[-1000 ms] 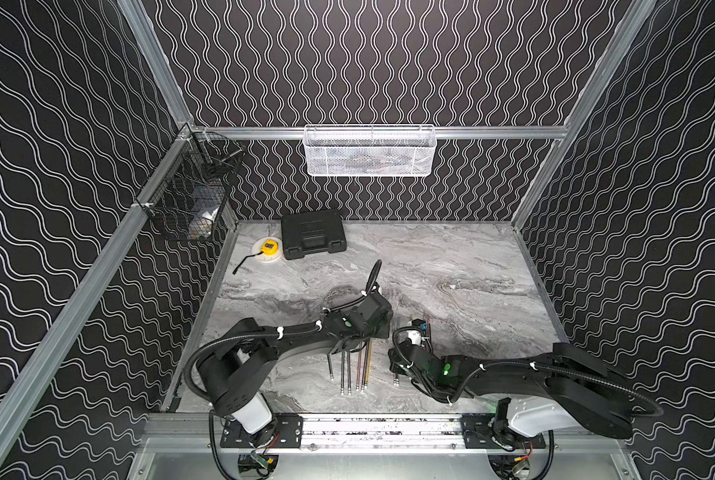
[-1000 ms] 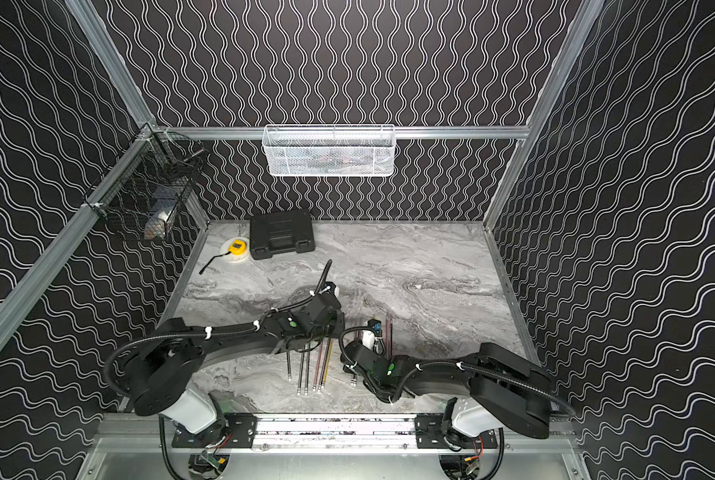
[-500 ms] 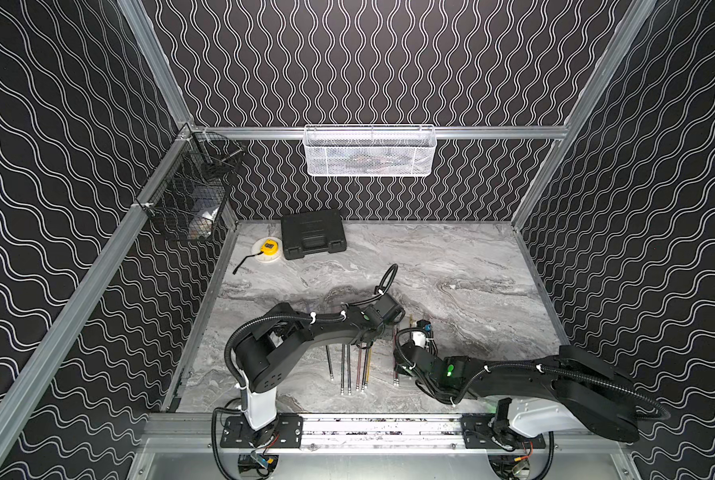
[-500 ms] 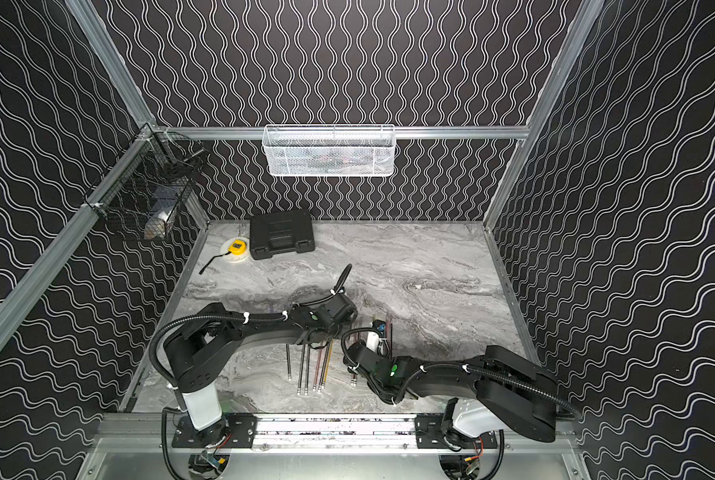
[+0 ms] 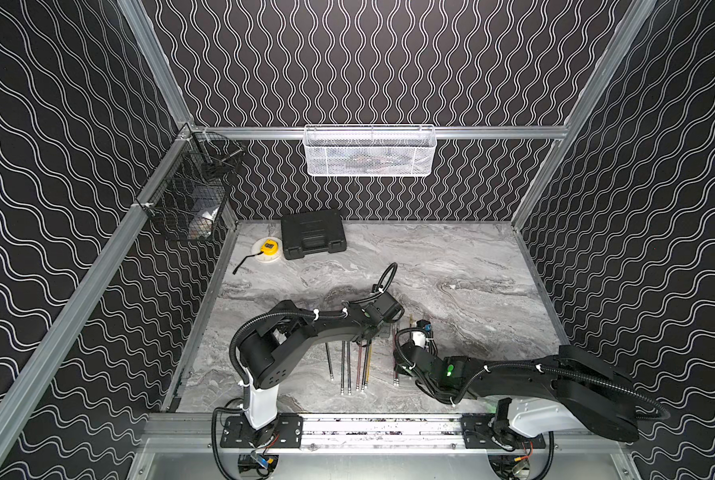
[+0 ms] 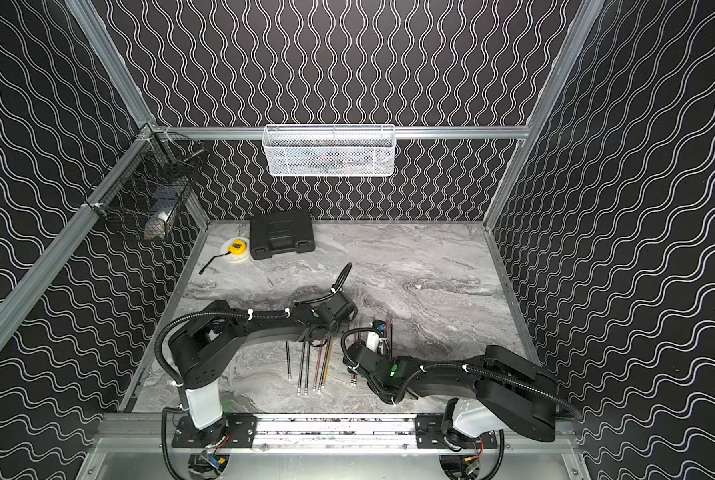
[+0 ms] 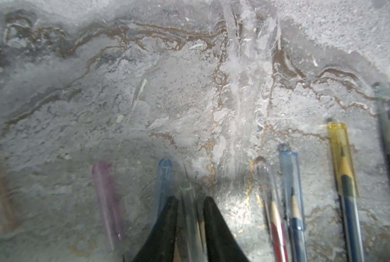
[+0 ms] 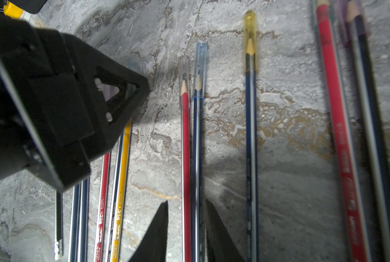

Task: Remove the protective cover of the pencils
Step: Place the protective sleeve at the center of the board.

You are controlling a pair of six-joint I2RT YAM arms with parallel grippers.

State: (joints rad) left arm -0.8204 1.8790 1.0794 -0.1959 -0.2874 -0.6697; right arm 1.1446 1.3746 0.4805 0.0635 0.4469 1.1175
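Observation:
Several pencils (image 5: 349, 365) lie side by side on the marble table (image 5: 472, 270), their tips pointing away from the robot bases. In the left wrist view their tips wear tinted clear protective covers, such as a yellow one (image 7: 339, 145) and a blue one (image 7: 289, 172). My left gripper (image 7: 191, 199) stands narrowly open around a clear greenish cover (image 7: 187, 202), with thin gaps on both sides. My right gripper (image 8: 187, 202) is open astride a red pencil (image 8: 185, 147) and a blue pencil (image 8: 196, 147), and a gap shows beside the red one. The left gripper's fingers (image 8: 130, 90) hide other tips.
A black case (image 5: 313, 234) and a yellow tape measure (image 5: 269, 249) sit at the back left of the table. A white mesh basket (image 5: 369, 151) hangs on the back wall and a black wire basket (image 5: 189, 199) on the left wall. Both arms crowd the front middle.
The left arm has folded its elbow in and its gripper has shifted slightly right over the pencil tips. Its jaws have parted a little. The right arm has barely moved.

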